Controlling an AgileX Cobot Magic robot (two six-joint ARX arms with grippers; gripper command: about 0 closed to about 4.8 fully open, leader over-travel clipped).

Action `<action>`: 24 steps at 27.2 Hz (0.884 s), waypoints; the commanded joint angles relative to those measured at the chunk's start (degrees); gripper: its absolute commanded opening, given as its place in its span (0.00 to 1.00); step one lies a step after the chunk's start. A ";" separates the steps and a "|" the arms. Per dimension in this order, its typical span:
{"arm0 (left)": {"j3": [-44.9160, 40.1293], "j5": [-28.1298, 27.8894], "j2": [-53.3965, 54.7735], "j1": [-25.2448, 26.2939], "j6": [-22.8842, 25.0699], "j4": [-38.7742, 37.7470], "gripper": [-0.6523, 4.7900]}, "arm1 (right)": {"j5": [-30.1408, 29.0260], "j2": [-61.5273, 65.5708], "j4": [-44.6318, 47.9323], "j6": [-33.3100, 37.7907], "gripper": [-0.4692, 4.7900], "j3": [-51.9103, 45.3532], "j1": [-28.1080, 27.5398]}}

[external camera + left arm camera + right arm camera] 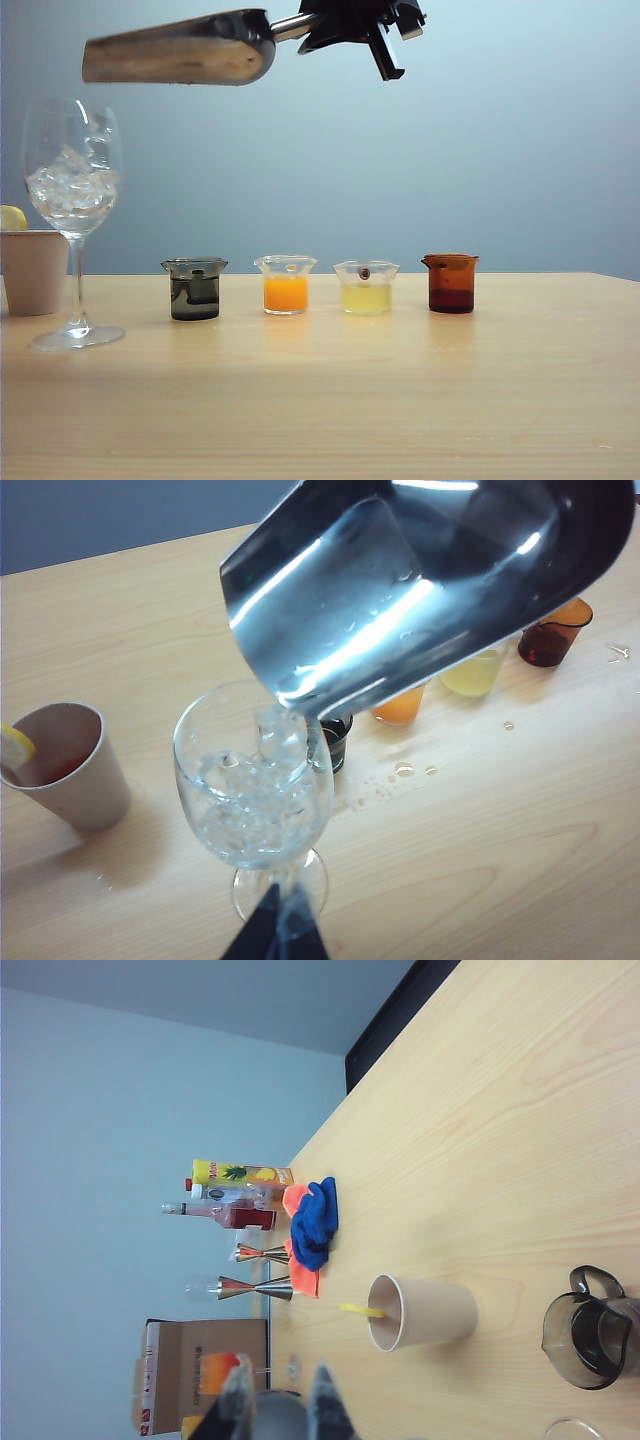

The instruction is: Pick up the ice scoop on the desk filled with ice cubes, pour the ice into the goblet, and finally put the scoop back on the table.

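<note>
- A beige paper cup (34,271) stands at my far left with a lemon slice (12,217) on its rim.
- Four small beakers line up: grey (195,289), orange (286,285), pale yellow (366,288), dark amber (451,283).
- Blue and orange cloths (313,1222), bottles (225,1205) and jiggers (255,1286) sit farther off.

Your right gripper (372,25) sits at the top centre of the exterior view, high above the table (400,400), its black body level and turned on its side. Its jaws stand nearly closed, clamped on the short rod handle of the ice scoop (180,50), which juts toward the upper left of the frame. In the right wrist view, two blurred fingertips (237,1400) show at the bottom edge. Your left gripper (277,935) appears only as a dark tip at the bottom centre of the left wrist view; you cannot judge its jaws there.
</note>
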 commanded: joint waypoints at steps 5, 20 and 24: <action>0.24 -0.13 -0.11 -0.02 -0.17 0.68 0.11 | -5.35 -1.03 1.49 0.96 0.08 0.37 -1.62; 0.24 -0.15 -0.11 -0.02 -0.15 0.72 0.11 | -12.87 -2.54 -1.55 1.11 0.08 0.33 -7.28; 0.24 -0.15 -0.09 -0.02 -0.15 0.98 0.11 | -13.03 -3.63 -2.73 0.74 0.08 0.26 -9.68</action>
